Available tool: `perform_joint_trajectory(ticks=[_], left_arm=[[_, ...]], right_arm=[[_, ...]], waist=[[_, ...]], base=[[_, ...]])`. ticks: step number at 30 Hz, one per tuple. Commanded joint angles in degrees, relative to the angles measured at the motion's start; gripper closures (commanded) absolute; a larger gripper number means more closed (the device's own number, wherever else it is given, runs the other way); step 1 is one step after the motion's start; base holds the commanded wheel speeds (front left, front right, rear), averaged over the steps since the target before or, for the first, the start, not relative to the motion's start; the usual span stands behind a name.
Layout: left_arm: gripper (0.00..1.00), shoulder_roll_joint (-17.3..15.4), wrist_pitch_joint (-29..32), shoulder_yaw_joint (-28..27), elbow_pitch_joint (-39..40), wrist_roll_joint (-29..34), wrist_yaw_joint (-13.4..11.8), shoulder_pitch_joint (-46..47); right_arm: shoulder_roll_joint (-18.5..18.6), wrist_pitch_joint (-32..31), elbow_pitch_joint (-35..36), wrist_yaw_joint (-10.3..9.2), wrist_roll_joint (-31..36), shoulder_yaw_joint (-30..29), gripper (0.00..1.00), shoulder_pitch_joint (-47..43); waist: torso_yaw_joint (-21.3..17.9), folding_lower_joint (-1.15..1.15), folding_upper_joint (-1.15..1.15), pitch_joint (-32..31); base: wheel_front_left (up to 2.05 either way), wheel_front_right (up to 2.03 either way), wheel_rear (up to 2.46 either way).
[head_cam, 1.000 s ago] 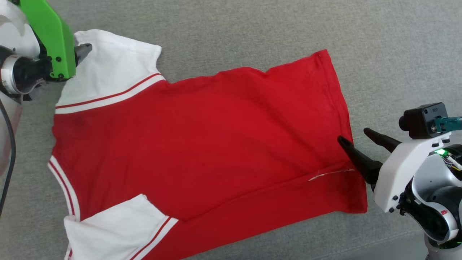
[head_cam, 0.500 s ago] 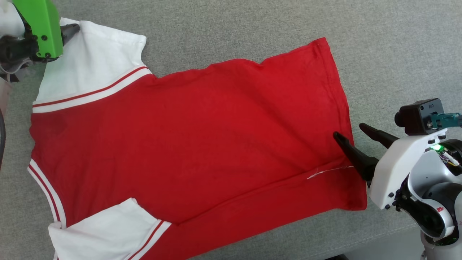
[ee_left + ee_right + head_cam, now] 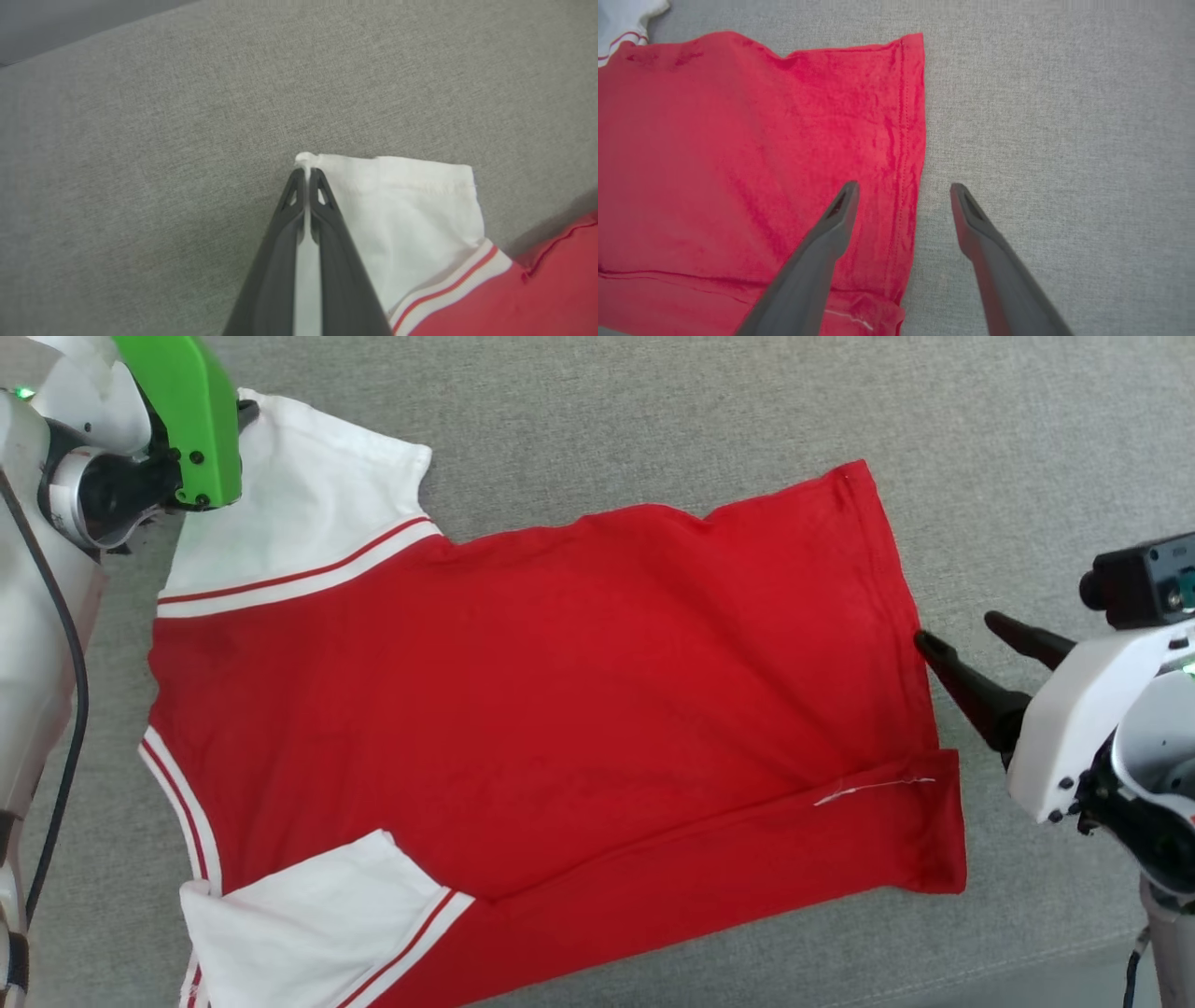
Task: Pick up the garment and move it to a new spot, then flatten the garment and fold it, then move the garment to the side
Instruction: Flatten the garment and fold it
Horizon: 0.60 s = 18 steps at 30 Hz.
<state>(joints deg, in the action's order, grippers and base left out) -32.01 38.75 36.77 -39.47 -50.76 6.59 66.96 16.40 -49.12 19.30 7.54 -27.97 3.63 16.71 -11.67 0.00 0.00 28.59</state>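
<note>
The shirt (image 3: 560,691) is lying spread out on the grey fabric surface (image 3: 653,420), plain red side up, with its white sleeves toward the robot's left. The left gripper (image 3: 307,175) is pinched tight on the far corner of the upper sleeve (image 3: 411,205), a bit of white cloth poking out past the tips. The right gripper (image 3: 903,185) is wide open and holding nothing. It straddles the hem, one finger over the red, the other over the grey. There's a loose white thread (image 3: 873,789) near the hem.
</note>
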Motion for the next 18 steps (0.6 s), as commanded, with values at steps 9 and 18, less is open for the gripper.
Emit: perform_joint_trajectory(ticks=[9,18], left_arm=[[1.00,-0.11,1.00,0.90,8.38,-1.44,0.59,-1.71],[1.00,-0.30,1.37,0.65,17.50,-2.89,-0.24,-3.54]], right_arm=[[1.42,-8.64,-9.18,-0.05,-3.57,-1.74,0.00,12.85],[2.80,-10.83,-20.75,-0.05,-1.42,0.18,0.00,21.40]], waist=[[5.37,0.00,0.00,-1.63],[8.48,0.00,0.00,0.21]], base=[[0.00,0.00,0.00],[0.00,0.00,0.00]])
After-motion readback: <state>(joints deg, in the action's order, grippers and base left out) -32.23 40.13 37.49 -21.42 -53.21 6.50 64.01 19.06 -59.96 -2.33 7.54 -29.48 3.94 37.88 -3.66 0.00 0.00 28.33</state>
